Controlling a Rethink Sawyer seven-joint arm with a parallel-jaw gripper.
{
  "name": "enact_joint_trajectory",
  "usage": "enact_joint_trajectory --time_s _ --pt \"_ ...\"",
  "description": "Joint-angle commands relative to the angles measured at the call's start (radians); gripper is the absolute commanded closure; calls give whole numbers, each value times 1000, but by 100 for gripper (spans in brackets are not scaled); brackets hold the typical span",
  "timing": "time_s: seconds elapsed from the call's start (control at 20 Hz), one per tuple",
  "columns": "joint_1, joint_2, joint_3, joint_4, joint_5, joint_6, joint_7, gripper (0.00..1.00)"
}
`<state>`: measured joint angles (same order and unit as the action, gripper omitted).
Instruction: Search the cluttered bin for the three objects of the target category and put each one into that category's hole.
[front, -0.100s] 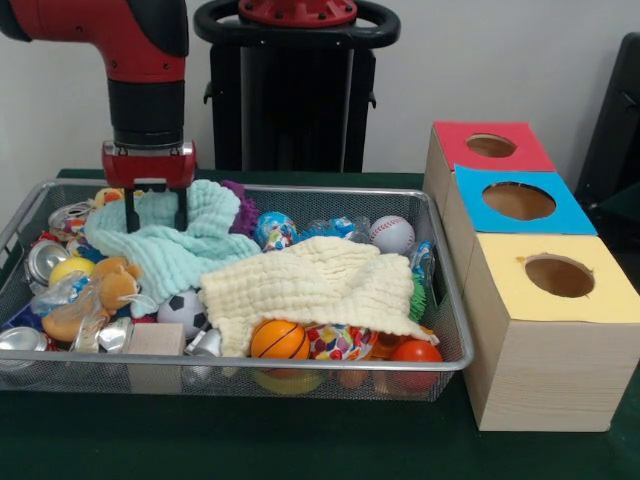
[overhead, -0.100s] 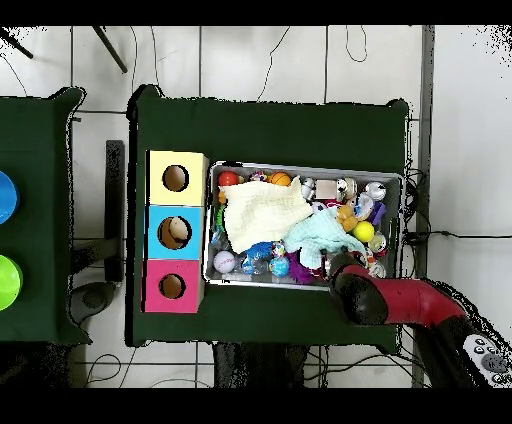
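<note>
Fingers of the gripper (front, -0.100s: 155, 212) stand apart, tips dipping onto the mint cloth (front, -0.100s: 170, 245) at the bin's (front, -0.100s: 440, 365) upper left; the cloth sprawls lower right from them. Overhead, the gripper is hidden under the arm (overhead, -0.100s: 385, 298); the cloth (overhead, -0.100s: 320, 232) lies just up-left, no clear long axis.

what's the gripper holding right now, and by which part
Nothing clearly held: the gripper hangs open, fingers straddling the mint cloth at its upper fold.
</note>
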<state>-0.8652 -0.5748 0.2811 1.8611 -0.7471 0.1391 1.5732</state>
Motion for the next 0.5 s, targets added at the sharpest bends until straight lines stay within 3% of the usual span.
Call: enact_joint_trajectory --time_s 0.05,0.5 --pt "-9 84 -32 -66 -69 -22 46 0" --pt "51 39 -85 -37 -16 12 96 0"
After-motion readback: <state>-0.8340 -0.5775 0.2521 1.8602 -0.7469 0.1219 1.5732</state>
